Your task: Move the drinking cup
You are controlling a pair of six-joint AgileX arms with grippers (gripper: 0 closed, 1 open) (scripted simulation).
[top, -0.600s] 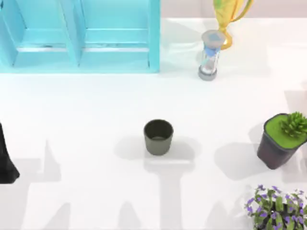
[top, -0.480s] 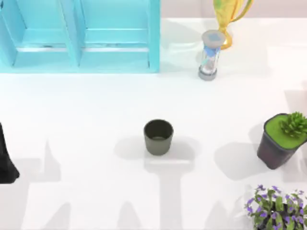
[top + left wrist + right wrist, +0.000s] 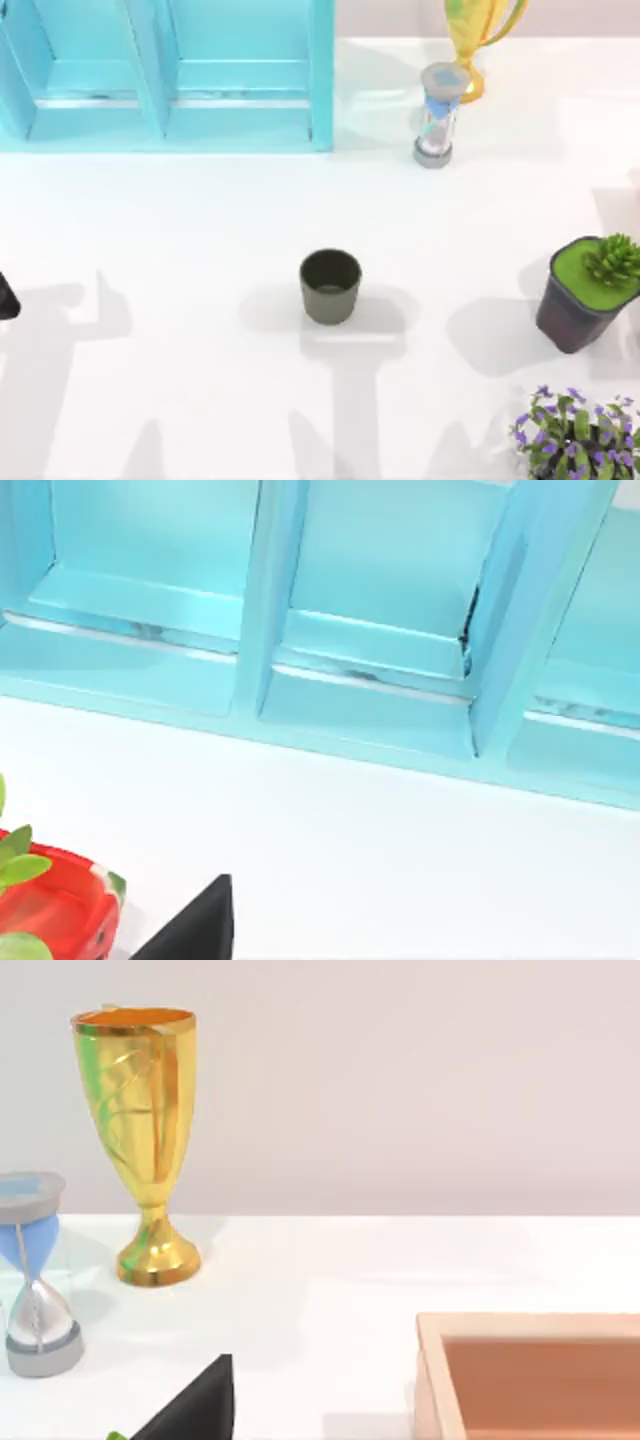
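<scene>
Left arm (image 3: 5,298) has pulled back to the table's left edge, mostly cut off, fingers can't tell. Cup (image 3: 330,286) unmoved: olive-grey tumbler, dark inside, upright mid-table, bare table (image 3: 180,220) all round. Pot (image 3: 583,295) well right, shelf (image 3: 165,75) far back. Right gripper's fingers: can't tell.

The left arm (image 3: 5,298) shows less of itself at the table's left edge in the top view than 0.6 s ago: the dark shape that reached well down the edge is now a small dark tip higher up. Its shadows on the table (image 3: 200,400) are shifted and reshaped accordingly.
</scene>
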